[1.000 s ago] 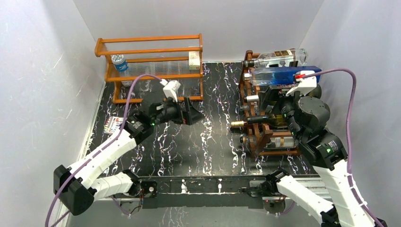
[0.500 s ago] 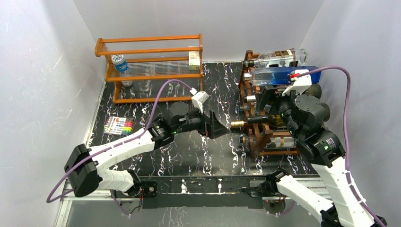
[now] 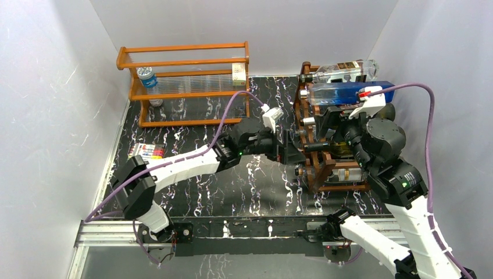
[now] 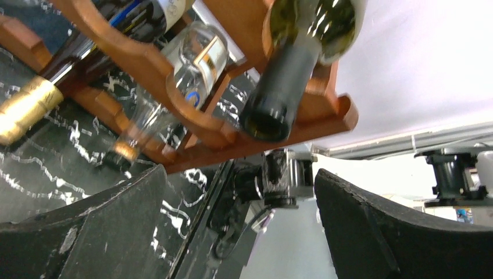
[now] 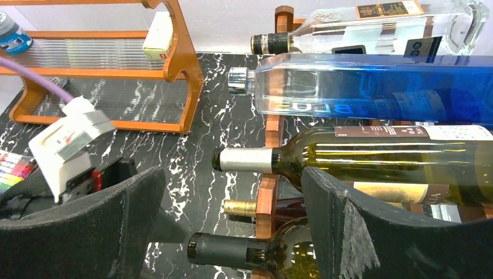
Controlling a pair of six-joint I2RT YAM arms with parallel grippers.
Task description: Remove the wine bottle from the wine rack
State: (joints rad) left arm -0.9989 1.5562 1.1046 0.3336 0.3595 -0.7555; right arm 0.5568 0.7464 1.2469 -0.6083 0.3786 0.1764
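The left gripper (image 4: 238, 224) is found spread wide, nothing held. It is placed just before the wine rack (image 4: 203, 125), where the wine bottle (image 4: 278, 87) lies cradled, dark neck outward. The approach is judged in hand — next, that neck must be straddled and gripped. The right gripper (image 5: 229, 226) is noted likewise unclenched, empty, above the rack.

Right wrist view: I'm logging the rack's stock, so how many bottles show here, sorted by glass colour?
Clear glass bottle: 1
Blue glass bottle: 1
Green glass bottles, silver-foiled and black-capped: 2
Dark glass bottle, gold foil: 1
Total: 5
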